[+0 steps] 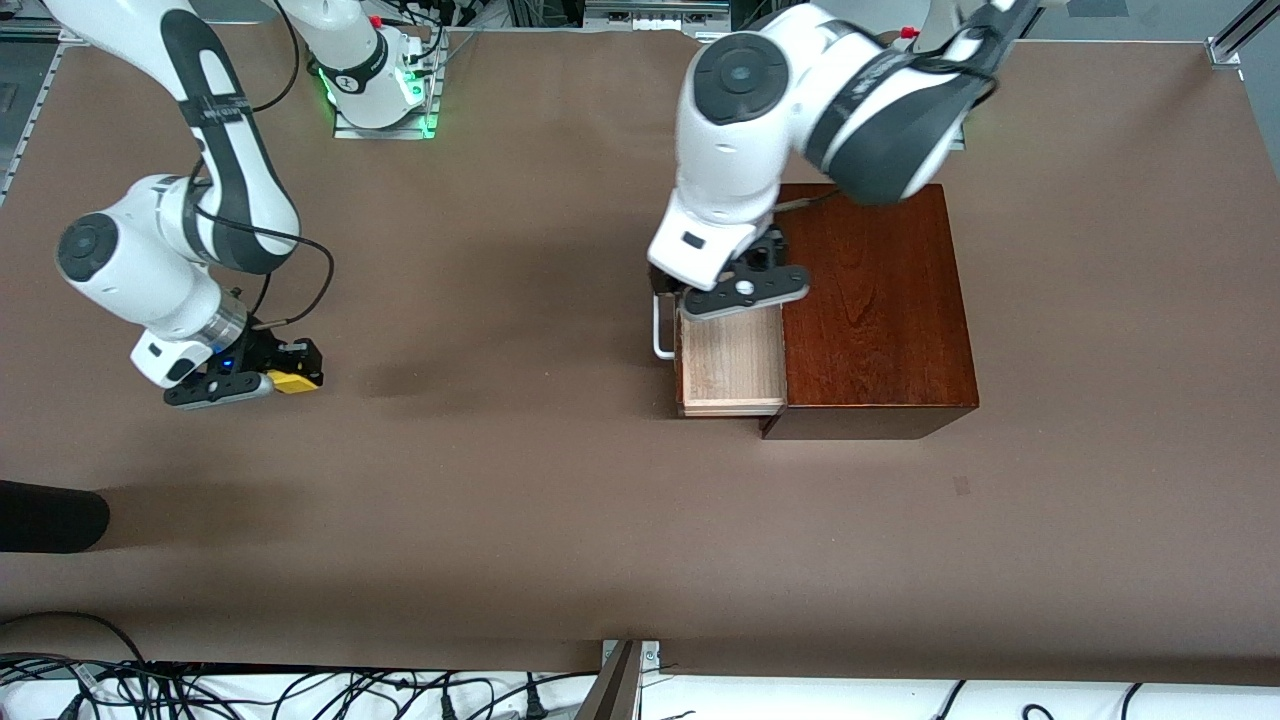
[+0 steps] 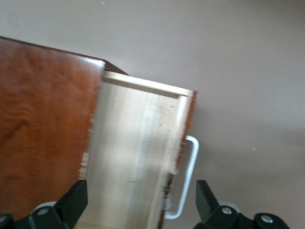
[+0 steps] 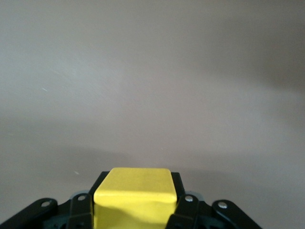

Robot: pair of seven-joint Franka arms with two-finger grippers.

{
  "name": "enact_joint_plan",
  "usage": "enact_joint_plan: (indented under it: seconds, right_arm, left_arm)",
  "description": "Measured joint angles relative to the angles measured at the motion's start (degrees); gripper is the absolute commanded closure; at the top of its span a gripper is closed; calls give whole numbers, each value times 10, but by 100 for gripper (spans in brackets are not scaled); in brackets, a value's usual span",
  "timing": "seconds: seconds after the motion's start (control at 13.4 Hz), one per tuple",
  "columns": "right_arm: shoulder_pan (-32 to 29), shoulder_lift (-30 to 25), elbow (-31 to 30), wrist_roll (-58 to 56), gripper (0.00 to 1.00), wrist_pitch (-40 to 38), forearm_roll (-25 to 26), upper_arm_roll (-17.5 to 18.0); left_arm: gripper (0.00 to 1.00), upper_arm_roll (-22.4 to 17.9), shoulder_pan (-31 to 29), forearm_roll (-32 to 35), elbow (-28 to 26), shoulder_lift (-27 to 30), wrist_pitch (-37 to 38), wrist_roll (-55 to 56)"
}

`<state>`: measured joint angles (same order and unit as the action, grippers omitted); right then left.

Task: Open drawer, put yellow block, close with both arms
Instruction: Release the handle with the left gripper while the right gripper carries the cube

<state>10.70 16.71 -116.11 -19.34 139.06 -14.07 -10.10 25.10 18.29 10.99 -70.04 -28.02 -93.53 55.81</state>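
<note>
The dark-brown wooden box (image 1: pixel 875 300) stands toward the left arm's end of the table. Its drawer (image 1: pixel 733 365) is pulled out toward the right arm's end, showing an empty pale-wood tray and the white bar handle (image 1: pixel 660 330). My left gripper (image 1: pixel 742 298) hangs open over the drawer's outer end. In the left wrist view its fingers (image 2: pixel 71 205) straddle the tray (image 2: pixel 133 152) and handle (image 2: pixel 188 176) without touching them. My right gripper (image 1: pixel 285 380) is shut on the yellow block (image 1: pixel 293 381), low over the bare table near the right arm's end. The block (image 3: pixel 133 191) fills its jaws.
A black object (image 1: pixel 50 515) lies at the table edge, nearer the front camera than the right gripper. Cables (image 1: pixel 200 690) run along the front edge. The right arm's base (image 1: pixel 380 80) stands at the table's top edge.
</note>
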Motion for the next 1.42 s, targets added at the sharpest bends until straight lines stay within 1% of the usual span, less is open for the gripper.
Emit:
enact_joint_plan:
  seconds: [0.3, 0.45, 0.6, 0.9, 1.12, 1.27, 1.42]
  right_arm:
    - [27, 1, 92, 0, 100, -92, 3, 7]
    - [45, 2, 124, 3, 100, -122, 15, 7]
    - [66, 3, 149, 25, 100, -154, 32, 8]
    - [132, 4, 202, 81, 100, -221, 50, 11]
    - [182, 4, 226, 116, 100, -240, 50, 12]
    - [217, 6, 238, 142, 100, -240, 50, 14]
    - [255, 13, 254, 177, 100, -241, 50, 16]
  left_arm:
    - [0, -1, -87, -55, 0, 46, 63, -115]
    - [0, -1, -134, -70, -2, 70, 95, -157]
    - [0, -1, -181, -78, -16, 101, 110, -200]
    - [0, -1, -277, -102, -92, 189, 113, -298]
    - [0, -1, -329, -110, -157, 250, 90, -339]
    - [0, -1, -350, -117, -180, 269, 79, -347]
    - [0, -2, -371, -118, -189, 274, 77, -360]
